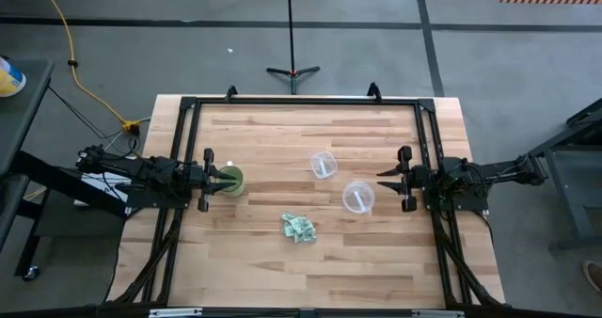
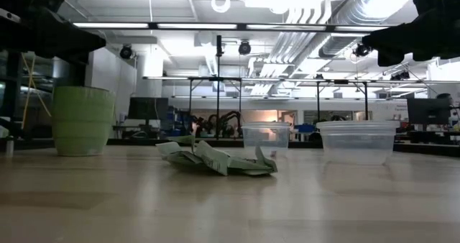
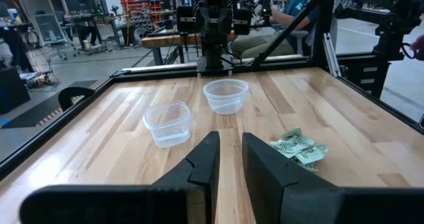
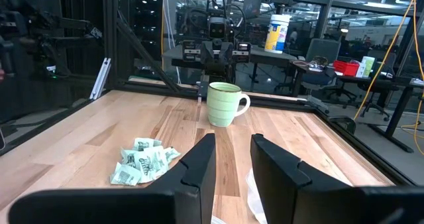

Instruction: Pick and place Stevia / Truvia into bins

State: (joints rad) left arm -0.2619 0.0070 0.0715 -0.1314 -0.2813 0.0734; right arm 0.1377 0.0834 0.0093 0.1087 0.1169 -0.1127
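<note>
The sweetener packets lie in a loose crinkled heap on the table, toward its front edge and near the middle, well apart from both clear cups. They look featherlight, thin and floppy, so a pinch on a raised edge should work best. The left gripper sits by the green mug at the left edge, fingers slightly parted and empty; the right gripper waits at the right edge, also parted and empty.

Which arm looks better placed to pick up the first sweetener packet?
Probably the right. The right gripper, fingers open, sits beside the nearer clear cup, which stands between it and the packet pile. The left gripper, also open, hangs over the green mug. Distances look similar.
</note>
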